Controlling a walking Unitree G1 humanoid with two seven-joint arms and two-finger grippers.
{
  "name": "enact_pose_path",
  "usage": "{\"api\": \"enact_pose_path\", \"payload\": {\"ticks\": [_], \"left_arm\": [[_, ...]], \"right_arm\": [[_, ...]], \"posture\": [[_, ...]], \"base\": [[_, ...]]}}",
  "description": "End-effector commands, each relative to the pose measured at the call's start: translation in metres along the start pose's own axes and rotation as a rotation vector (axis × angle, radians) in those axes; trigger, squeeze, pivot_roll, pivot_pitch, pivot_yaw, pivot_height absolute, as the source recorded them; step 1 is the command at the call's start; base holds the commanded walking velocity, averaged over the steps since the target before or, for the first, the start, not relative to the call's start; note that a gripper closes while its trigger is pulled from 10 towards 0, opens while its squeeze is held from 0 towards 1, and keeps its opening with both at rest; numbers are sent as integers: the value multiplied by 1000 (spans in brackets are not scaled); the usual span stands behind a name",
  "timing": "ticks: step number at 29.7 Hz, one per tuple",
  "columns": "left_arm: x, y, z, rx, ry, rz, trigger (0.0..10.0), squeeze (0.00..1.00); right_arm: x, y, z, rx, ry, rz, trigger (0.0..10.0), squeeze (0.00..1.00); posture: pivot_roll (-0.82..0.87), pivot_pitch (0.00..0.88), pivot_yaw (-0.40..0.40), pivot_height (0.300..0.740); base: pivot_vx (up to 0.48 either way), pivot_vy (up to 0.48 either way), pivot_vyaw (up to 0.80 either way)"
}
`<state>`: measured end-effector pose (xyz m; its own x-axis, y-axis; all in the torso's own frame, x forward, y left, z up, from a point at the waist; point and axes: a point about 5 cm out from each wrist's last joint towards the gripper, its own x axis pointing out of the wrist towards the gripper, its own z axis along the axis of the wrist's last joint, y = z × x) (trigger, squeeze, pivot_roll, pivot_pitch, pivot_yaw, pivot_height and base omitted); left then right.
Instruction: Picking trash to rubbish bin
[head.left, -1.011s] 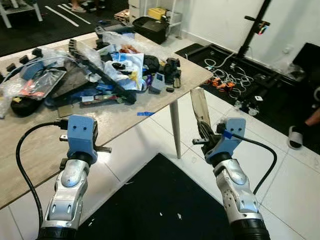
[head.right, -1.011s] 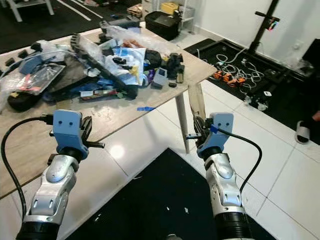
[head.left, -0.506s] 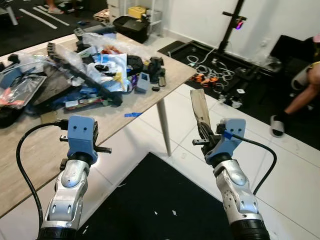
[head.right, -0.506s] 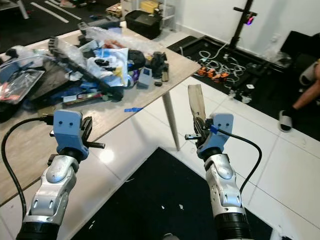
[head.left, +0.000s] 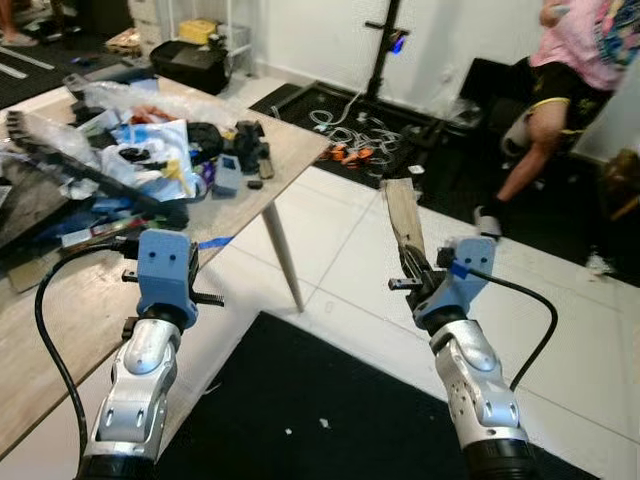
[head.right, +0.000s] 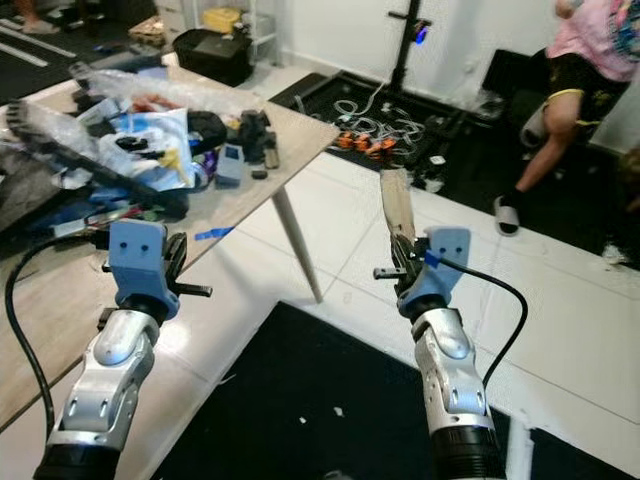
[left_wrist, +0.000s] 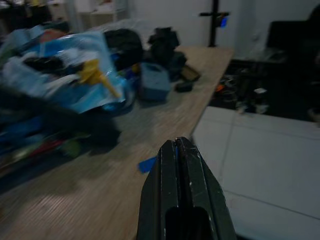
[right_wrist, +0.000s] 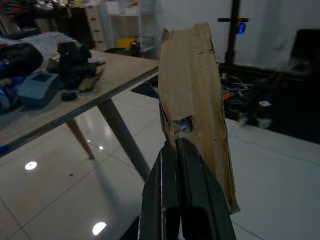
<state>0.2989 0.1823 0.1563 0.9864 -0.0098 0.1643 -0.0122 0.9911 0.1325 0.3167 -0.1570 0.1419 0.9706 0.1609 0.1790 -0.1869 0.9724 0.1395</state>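
Above the white tiled floor, a strip of brown cardboard stands nearly upright, pinched at its lower end by the right gripper, whose two black fingers are pressed together on it; the wrist view shows a small ragged hole in the cardboard just above the fingertips. At about nine o'clock from the strip, well apart, the left gripper is held over the near edge of a wooden table, its fingers closed flat against each other with nothing between them. Beyond it, toward ten o'clock, the tabletop carries a heap of clutter: crumpled plastic bags, a small blue-grey box, dark gadgets and a scrap of blue tape near the edge; the wrist view of this pile is dim and blurred, so finer items cannot be made out with confidence. Below both silver arms, at six o'clock, lies a black mat flecked with small white bits. At twelve o'clock a black stand rises over a tangle of cables on dark flooring, and a black case sits behind the table. At two o'clock a person in a pink top and dark shorts is sitting, one sandalled foot on the tiles.
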Motion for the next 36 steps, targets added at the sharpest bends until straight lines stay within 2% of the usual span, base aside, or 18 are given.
{"api": "enact_pose_path", "payload": {"ticks": [1, 24, 36], "left_arm": [[-2, -1, -2, 2, 7, -6, 10000, 0], [-3, 1, -4, 4, 16, -3, 10000, 0], [-9, 3, -16, -3, 53, 4, 10000, 0]], "right_arm": [[-2, -2, -2, 10, 12, -9, 10000, 0], [-3, -2, -5, 8, 21, -9, 10000, 0], [-11, -7, -21, 1, 74, -21, 10000, 0]], "posture": [[34, 107, -37, 740], [35, 108, -40, 740], [39, 95, -42, 740]], "base": [[0, 0, -613], [0, 0, -621], [0, 0, -624]]}}
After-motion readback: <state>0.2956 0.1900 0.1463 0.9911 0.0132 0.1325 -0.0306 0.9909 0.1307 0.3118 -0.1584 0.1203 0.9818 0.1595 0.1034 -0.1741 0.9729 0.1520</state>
